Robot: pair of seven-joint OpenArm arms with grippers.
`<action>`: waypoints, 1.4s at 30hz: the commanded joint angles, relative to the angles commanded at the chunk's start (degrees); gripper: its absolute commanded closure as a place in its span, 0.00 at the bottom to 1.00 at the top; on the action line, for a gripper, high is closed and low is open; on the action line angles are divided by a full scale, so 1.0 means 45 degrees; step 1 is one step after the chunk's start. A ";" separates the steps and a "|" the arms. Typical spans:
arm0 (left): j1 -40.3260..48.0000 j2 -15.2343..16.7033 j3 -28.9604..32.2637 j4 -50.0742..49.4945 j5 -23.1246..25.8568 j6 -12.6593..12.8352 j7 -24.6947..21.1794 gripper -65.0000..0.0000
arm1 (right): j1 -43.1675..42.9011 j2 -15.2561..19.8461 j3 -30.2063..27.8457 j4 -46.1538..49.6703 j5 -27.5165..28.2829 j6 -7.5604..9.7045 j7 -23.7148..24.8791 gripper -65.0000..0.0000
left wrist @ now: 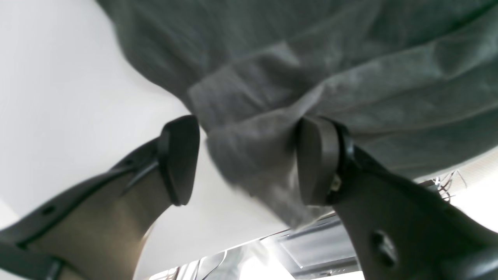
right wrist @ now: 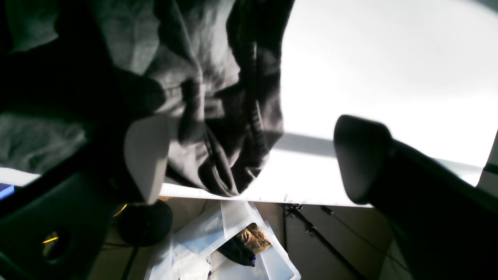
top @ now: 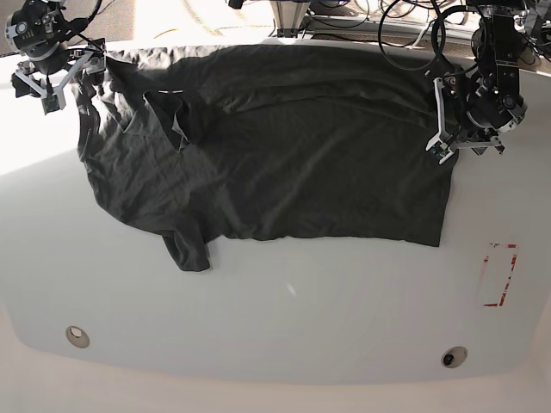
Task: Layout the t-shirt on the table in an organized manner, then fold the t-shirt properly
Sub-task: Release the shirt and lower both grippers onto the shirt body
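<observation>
A dark grey t-shirt [top: 275,146] is lying spread across the upper half of the white table [top: 275,301]. At upper left, the right gripper [top: 62,76] is hovering open by the crumpled shoulder. At right, the left gripper [top: 441,120] is spreading open around the hem.

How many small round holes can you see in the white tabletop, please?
2: one hole near the front edge on the base view's left, the other hole near the front edge on its right. The t-shirt could hide more.
</observation>
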State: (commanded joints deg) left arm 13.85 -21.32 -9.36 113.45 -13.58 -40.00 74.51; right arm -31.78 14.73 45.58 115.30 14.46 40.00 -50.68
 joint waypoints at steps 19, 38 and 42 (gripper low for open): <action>-0.1446 0.0059 -0.0508 0.0137 0.0059 0.0000 0.0293 0.44 | 0.1993 -0.0567 -0.3731 0.0098 0.0137 0.0000 0.0000 0.00; -0.1758 0.0098 -0.0567 0.0117 0.0059 0.0000 0.0254 0.44 | 0.3477 -0.0996 -0.5392 -0.0117 0.0078 0.0000 -0.1465 0.00; -0.1758 0.0098 -0.0567 0.0117 0.0039 0.0000 0.0254 0.44 | 0.3360 -0.1016 -0.6095 -0.0117 0.0059 0.0000 -0.1504 0.00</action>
State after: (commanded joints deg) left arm 5.93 -20.88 -11.91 113.98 -13.41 -40.00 75.65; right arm -16.66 10.15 18.15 114.77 14.73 40.00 -57.45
